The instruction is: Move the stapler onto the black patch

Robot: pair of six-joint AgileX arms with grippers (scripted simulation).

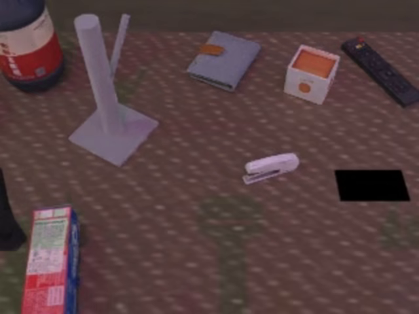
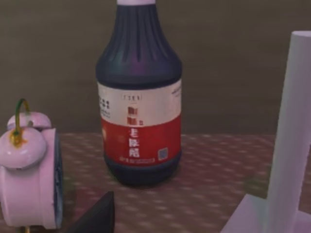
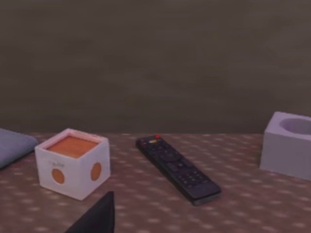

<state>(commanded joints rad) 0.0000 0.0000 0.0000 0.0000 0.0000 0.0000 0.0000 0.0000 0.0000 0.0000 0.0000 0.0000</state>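
A: Where is the task's thing lying relative to the two arms?

B: The patterned brown tablecloth-covered table (image 1: 196,261) is carrying everything. The flat solid-black rectangular patch (image 1: 372,185) is lying toward the table's right side, and the small white elongated stapler with the grey underside slot (image 1: 272,167) is resting near the middle, apart from the patch, on its left. Its long axis is running roughly left to right, tilted slightly, with the rounded end pointing toward the patch.

A: Which gripper is nearer?

B: Only the left gripper's tip is appearing in the top view. The left arm is showing only as a dark shape at the table's left edge. The right wrist view is facing the long black button remote control (image 3: 177,167) and the white cube box with orange top (image 3: 73,162), so the right arm is judged nearer; the stapler would be lying ahead of and to the left of its jaws.

A: Jaw state?

B: Only a dark fingertip is showing in each wrist view; whether the jaws are parted or closed cannot be told.
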